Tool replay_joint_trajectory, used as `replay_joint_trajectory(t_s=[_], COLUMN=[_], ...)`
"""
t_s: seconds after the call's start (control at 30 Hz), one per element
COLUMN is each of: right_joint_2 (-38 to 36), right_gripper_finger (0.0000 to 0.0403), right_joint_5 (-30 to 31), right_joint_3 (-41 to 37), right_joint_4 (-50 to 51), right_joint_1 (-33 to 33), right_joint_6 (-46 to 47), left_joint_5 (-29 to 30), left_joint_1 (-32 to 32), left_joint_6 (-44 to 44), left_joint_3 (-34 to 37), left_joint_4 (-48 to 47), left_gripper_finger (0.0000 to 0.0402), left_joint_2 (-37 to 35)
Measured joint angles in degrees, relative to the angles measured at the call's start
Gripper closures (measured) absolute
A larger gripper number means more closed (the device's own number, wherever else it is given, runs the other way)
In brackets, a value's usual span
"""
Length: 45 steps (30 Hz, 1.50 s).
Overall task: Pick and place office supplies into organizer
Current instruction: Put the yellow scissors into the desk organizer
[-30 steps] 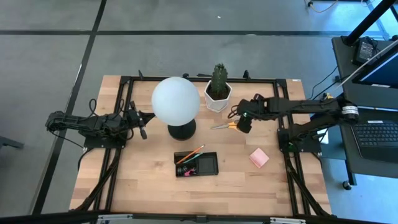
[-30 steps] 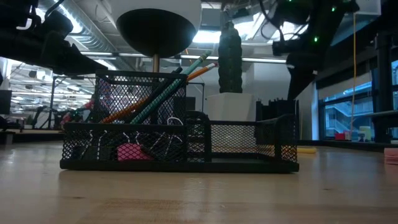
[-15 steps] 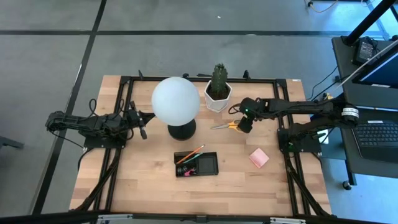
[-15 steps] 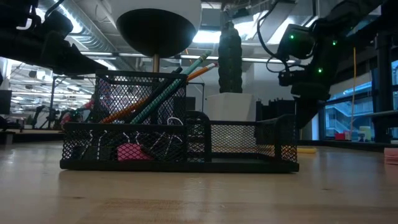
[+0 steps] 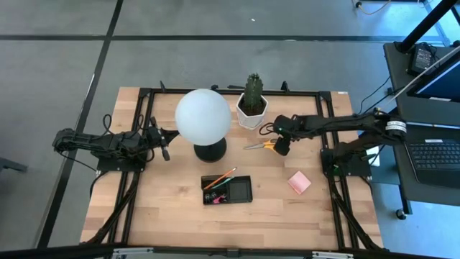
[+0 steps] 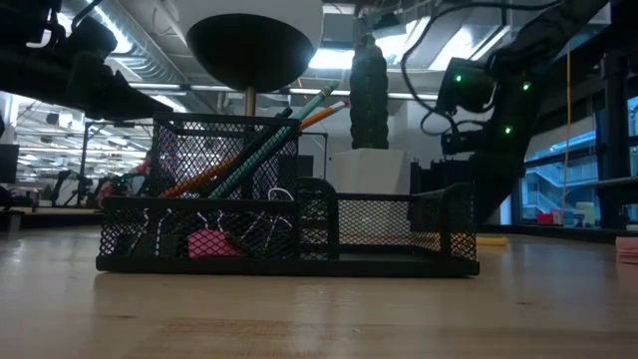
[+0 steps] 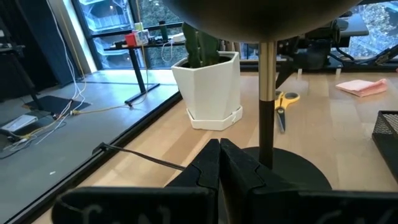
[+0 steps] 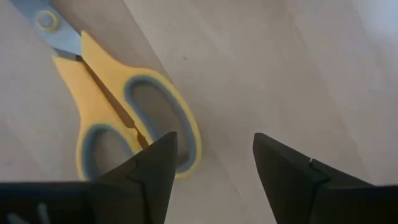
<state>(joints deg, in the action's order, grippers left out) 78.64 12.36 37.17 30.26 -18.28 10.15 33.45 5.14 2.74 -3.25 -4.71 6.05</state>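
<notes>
The yellow-handled scissors [image 5: 257,145] lie flat on the table right of the lamp base; the right wrist view shows their handle loops [image 8: 124,118]. My right gripper [image 5: 280,146] hangs open just over the handle end, pointing steeply down; one finger [image 8: 152,171] stands beside the outer loop, the other [image 8: 283,174] over bare wood. The black mesh organizer [image 5: 227,189] sits near the table's middle and holds orange and green pencils [image 6: 249,150] and a pink eraser [image 6: 204,242]. A pink sticky-note pad [image 5: 299,182] lies to its right. My left gripper [image 5: 164,149] waits shut at the left.
A white globe lamp [image 5: 203,115] on a round black base [image 5: 210,151] stands left of the scissors. A potted cactus [image 5: 252,102] in a white pot is just beyond them. Bare wood lies between the scissors, the organizer and the pad.
My right gripper has come down toward the scissors' handle end, tipping steeper, and has stayed open. The scissors have not moved.
</notes>
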Motion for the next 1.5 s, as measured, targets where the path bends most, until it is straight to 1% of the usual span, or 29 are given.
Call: replay_joint_trajectory(t_s=[0.4, 0.53, 0.67, 0.9, 1.03, 1.1, 1.3, 1.5], right_joint_2=[9.1, 10.2, 10.2, 10.2, 10.2, 10.2, 10.4, 10.9], right_gripper_finger=[0.019, 0.0195, 0.0225, 0.0315, 0.0368, 0.0388, 0.0387, 0.0393], right_joint_5=[-0.8, -5.0, -7.6, -8.7, -8.6, -8.4, -8.4, -7.9], right_joint_3=[0.3, 0.7, 0.7, 0.7, 0.7, 0.7, 1.6, 5.8], right_joint_4=[-4.4, -3.9, -3.4, -3.7, -3.7, -3.6, -2.5, 2.0], right_joint_1=[0.0, -1.3, -2.9, -3.7, -3.8, -3.7, -3.7, -2.0], right_joint_6=[-1.8, -0.6, 0.6, -2.9, -2.8, -3.0, -2.9, -4.7], left_joint_5=[0.0, 0.0, 0.0, 0.0, 0.0, 0.0, 0.0, 0.0], left_joint_1=[0.0, 0.0, 0.0, 0.0, 0.0, 0.0, 0.0, 0.0], left_joint_6=[0.0, 0.0, 0.0, 0.0, 0.0, 0.0, 0.0, 0.0], left_joint_3=[0.0, 0.0, 0.0, 0.0, 0.0, 0.0, 0.0, 0.0], left_joint_4=[0.0, 0.0, 0.0, 0.0, 0.0, 0.0, 0.0, 0.0], left_gripper_finger=[0.0398, 0.0398, 0.0398, 0.0398, 0.0398, 0.0398, 0.0398, 0.0398], left_joint_2=[0.0, 0.0, 0.0, 0.0, 0.0, 0.0, 0.0, 0.0])
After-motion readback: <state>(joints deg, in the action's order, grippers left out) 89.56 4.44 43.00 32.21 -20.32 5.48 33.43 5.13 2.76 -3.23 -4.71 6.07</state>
